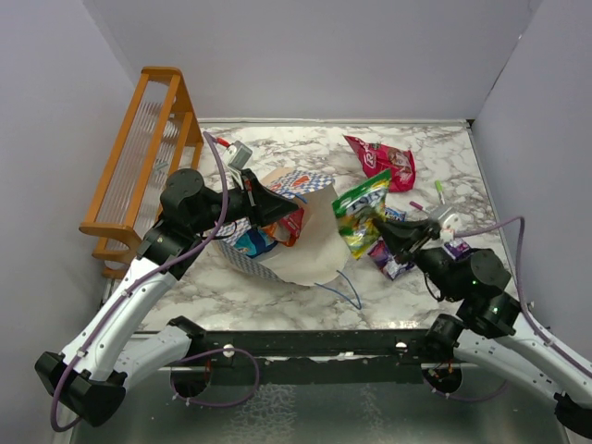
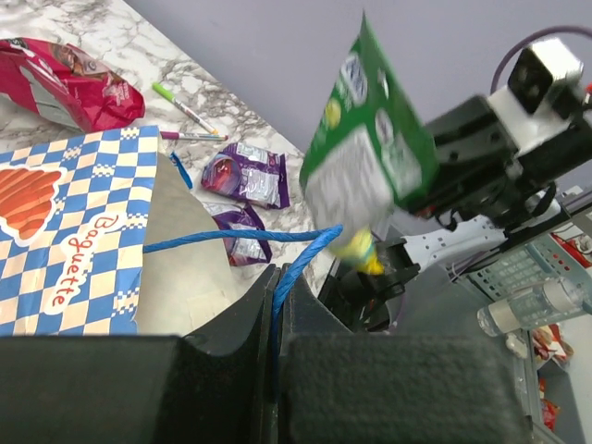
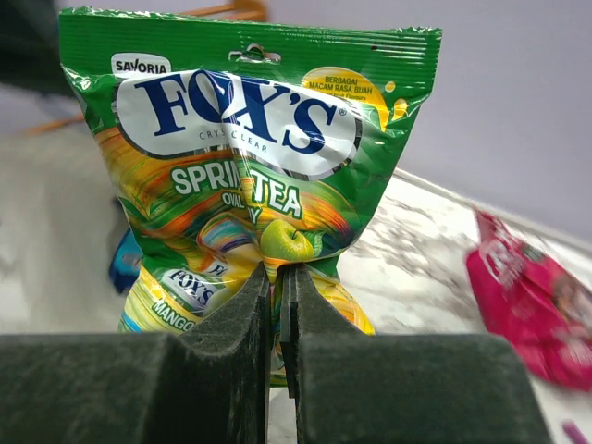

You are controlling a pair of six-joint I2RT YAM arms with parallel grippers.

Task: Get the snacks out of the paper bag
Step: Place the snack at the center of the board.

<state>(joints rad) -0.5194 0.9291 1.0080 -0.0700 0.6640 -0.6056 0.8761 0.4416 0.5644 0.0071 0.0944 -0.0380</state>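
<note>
The paper bag [image 1: 305,248] lies on its side mid-table, mouth toward the right. My left gripper [image 1: 276,207] is shut on its blue cord handle [image 2: 298,264] and holds the mouth up; the checkered band shows in the left wrist view [image 2: 83,240]. A blue packet [image 1: 252,243] and an orange packet [image 1: 289,225] sit in the mouth. My right gripper [image 1: 378,221] is shut on the green-yellow packet [image 1: 359,211], held in the air right of the bag; its lower edge is pinched [image 3: 245,157]. The pink-red packet [image 1: 384,159] and purple packets [image 1: 388,256] lie on the table.
An orange wooden rack [image 1: 148,157] stands along the left wall. Thin green and purple pens [image 1: 438,192] lie at the right near the purple packets. Walls close the table at back, left and right. The second blue handle [image 1: 347,289] trails toward the front edge.
</note>
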